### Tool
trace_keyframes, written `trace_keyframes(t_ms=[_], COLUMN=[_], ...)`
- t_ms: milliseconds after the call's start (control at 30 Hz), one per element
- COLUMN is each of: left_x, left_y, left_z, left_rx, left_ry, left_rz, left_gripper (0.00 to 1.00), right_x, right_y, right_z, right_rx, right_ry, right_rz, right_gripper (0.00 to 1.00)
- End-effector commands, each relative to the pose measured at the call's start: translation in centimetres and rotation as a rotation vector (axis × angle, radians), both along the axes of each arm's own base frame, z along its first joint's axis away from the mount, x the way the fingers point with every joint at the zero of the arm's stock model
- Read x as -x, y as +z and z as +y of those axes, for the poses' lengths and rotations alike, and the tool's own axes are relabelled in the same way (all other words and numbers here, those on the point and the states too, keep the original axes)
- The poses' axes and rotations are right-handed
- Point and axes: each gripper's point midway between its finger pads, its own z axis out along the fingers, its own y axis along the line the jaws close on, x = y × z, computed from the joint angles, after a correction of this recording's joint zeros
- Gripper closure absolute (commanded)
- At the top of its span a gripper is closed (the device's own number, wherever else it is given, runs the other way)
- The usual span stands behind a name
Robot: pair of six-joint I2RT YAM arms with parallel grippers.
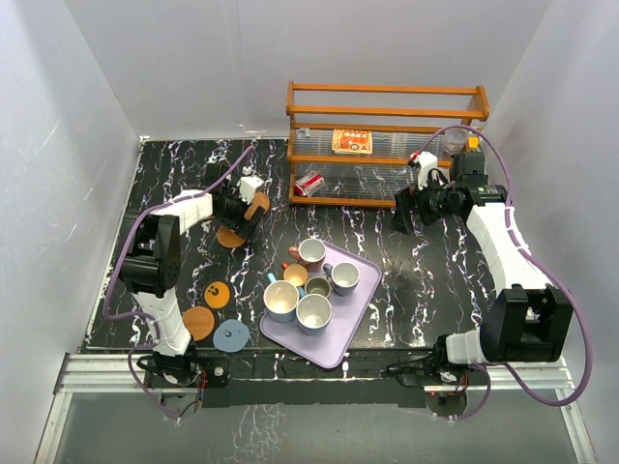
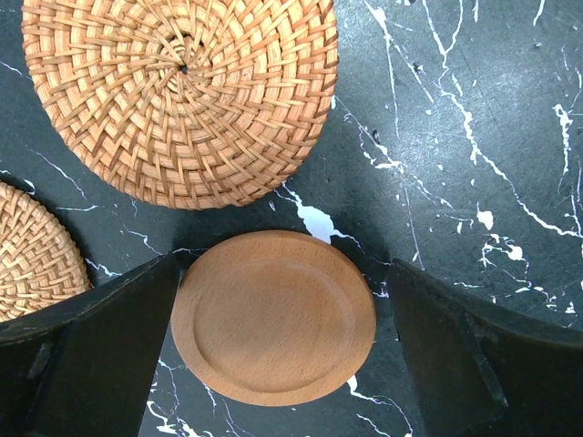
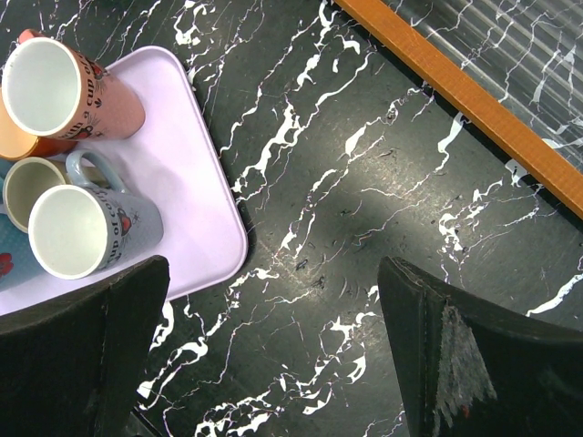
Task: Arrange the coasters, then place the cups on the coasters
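**Left pincer spread about a wooden coaster; cups on the tray**

My left pincer point(image 2: 282, 264) stands spread wide, up-left of the lilac tray point(image 1: 350, 319). A plain wooden coaster point(image 2: 273, 319) lies between its fingers: one finger seems to meet the rim, the other stands just clear. Two rattan coasters point(image 2: 182, 91) lie just beyond it. Left of the tray sit a dotted orange coaster point(image 1: 215, 295), a plain orange coaster point(image 1: 198, 322) and a grey-blue coaster point(image 1: 231, 336). All six cups point(image 1: 313, 313) stand on the tray. My right pincer point(image 3: 271, 269) is also spread, holding nothing, over the black marbled table point(image 3: 364, 182) right of the tray.
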Motion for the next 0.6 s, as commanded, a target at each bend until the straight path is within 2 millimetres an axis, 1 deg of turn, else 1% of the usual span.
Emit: trace_keyframes(t_ms=[0, 333, 567], left_x=[0.2, 2.5, 3.3], left_y=[0.2, -0.4, -0.6], left_z=[0.0, 1.8, 3.0], left_rx=[-0.012, -0.09, -0.14], left_ry=[-0.018, -0.005, 0.019], left_rz=[0.005, 0.04, 0.041], left_gripper=[0.05, 0.1, 0.14], right_x=[-0.7, -0.8, -0.8], right_y=[0.5, 0.3, 0.3], right_z=[-0.1, 0.0, 0.1], right_rx=[-0.01, -0.015, -0.022], right_ry=[-0.008, -0.005, -0.001], right_rz=[-0.027, -0.019, -0.013], right_gripper=[0.02, 0.02, 0.02])
